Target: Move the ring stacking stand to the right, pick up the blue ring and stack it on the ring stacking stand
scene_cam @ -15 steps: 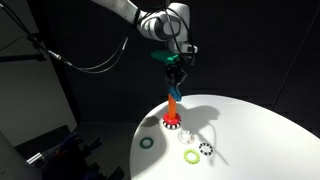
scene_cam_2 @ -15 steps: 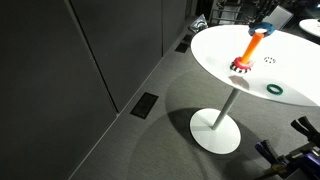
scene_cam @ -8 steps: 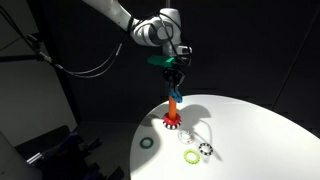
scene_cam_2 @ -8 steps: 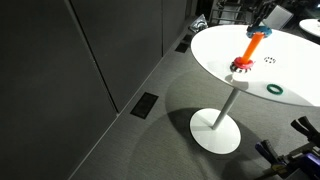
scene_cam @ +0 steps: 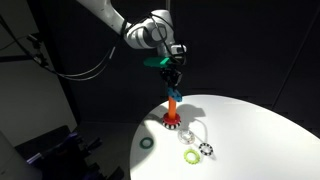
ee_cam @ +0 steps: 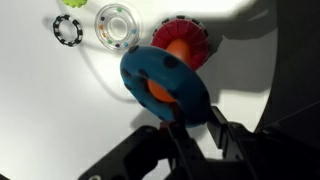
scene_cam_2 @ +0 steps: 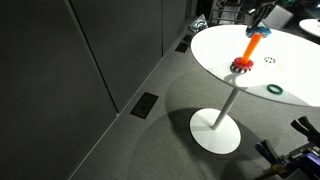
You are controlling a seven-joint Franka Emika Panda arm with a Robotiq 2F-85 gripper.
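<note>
The blue ring (ee_cam: pixel 186 93) is sitting over the tip of the ring stacking stand (ee_cam: pixel 182 38) — in the wrist view the orange peg is showing through its hole, with the red toothed base lying beyond. The gripper (ee_cam: pixel 194 120) is pinching the ring's rim, jaws closed on it, directly above the stand.

Against the pictures of a second ago, the arm's upper part is swinging sideways in an exterior view, and the gripper (scene_cam: pixel 172 76) appears to be settling a touch lower over the peg. The stand (scene_cam: pixel 172 117) is keeping its spot on the white table (scene_cam: pixel 255 125). This suggests the stand is already placed and the stacking is under way — the ring is threaded but not released, and probably needs lowering before the jaws part.

Just beside the stand's base a clear ring (ee_cam: pixel 117 25) is lying. Farther out are a black-and-white ring (ee_cam: pixel 66 30) and a lime-green ring (ee_cam: pixel 73 3). On the stand's other side lies a dark green ring (scene_cam: pixel 148 142).
</note>
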